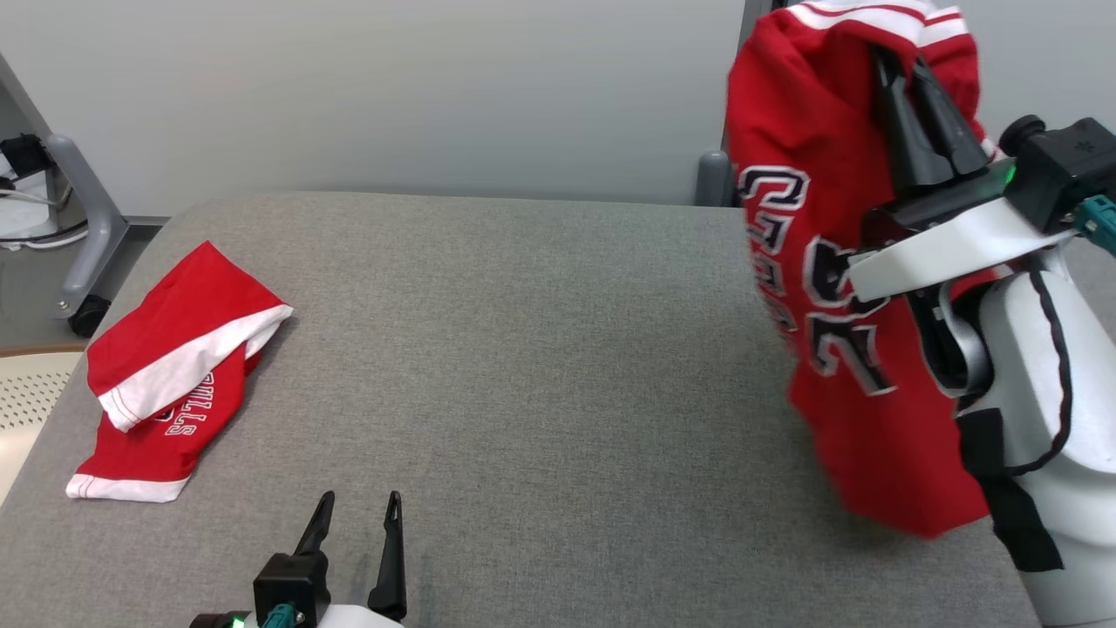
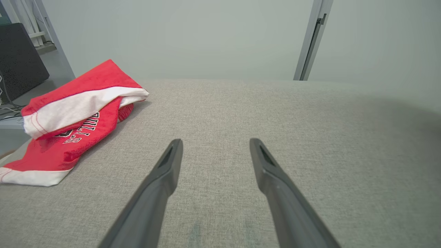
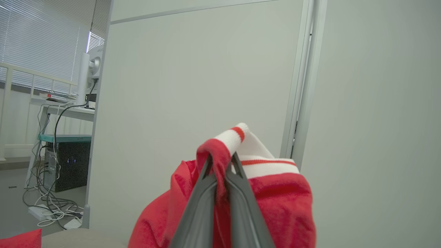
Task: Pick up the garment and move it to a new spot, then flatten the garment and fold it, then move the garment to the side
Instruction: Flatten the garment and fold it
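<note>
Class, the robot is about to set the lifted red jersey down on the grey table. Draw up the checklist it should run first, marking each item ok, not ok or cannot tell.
1. The right gripper is shut on the red jersey: ok.
2. The left gripper is open, holding nothing: ok.
3. Middle of the table bare for the set-down: ok.
4. The second red garment lies apart, near the table's left edge: ok.
5. Jersey hanging flat, unbunched: not ok.
6. Jersey's lower edge clear of the table: cannot tell.
</note>
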Robot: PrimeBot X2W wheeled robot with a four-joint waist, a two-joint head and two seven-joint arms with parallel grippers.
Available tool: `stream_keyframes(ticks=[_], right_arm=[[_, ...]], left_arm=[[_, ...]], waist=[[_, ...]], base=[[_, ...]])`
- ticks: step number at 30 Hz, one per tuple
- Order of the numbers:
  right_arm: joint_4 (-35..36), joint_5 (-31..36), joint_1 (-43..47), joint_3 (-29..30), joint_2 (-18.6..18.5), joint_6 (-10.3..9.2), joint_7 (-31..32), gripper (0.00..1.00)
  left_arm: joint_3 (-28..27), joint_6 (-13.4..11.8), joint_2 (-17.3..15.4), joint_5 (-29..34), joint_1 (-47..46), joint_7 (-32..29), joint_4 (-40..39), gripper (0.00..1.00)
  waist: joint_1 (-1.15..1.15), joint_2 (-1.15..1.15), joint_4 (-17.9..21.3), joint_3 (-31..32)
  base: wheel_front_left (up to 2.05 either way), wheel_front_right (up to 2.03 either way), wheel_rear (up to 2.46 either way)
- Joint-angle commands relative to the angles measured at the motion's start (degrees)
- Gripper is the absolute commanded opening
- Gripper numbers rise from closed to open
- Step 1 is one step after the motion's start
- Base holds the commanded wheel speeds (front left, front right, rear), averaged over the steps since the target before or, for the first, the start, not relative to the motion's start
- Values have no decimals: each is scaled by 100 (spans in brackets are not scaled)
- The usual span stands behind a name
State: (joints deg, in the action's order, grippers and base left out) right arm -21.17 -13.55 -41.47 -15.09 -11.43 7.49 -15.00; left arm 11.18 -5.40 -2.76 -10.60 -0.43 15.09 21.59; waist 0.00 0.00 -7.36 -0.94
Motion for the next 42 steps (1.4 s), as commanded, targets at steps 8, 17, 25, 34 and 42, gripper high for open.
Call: stream_keyframes(ticks=[8,17,25,34,42], right_arm=[[245,-545,-160,224,626,1,-27,0],[-2280,670,-4,1613,436,1,73,17],[-3808,1660,165,3102,202,1,-14,100],[-2275,1807,761,3092,594,1,-25,100],[-1089,1464,1791,2487,771,1,-26,100]], left_arm=[[-41,48,-24,38,150,11,-17,100],[181,81,-24,-4,-103,11,17,100],[189,99,-20,72,-220,11,43,100],[220,127,-21,18,-287,11,-14,100],[520,235,-25,-156,-543,11,62,100]], waist=[[0,0,-69,45],[0,0,-277,-319],[0,0,-256,-488],[0,0,241,-475],[0,0,695,-609]], base=[[0,0,0],[0,0,0],[0,0,0],[0,0,0],[0,0,0]])
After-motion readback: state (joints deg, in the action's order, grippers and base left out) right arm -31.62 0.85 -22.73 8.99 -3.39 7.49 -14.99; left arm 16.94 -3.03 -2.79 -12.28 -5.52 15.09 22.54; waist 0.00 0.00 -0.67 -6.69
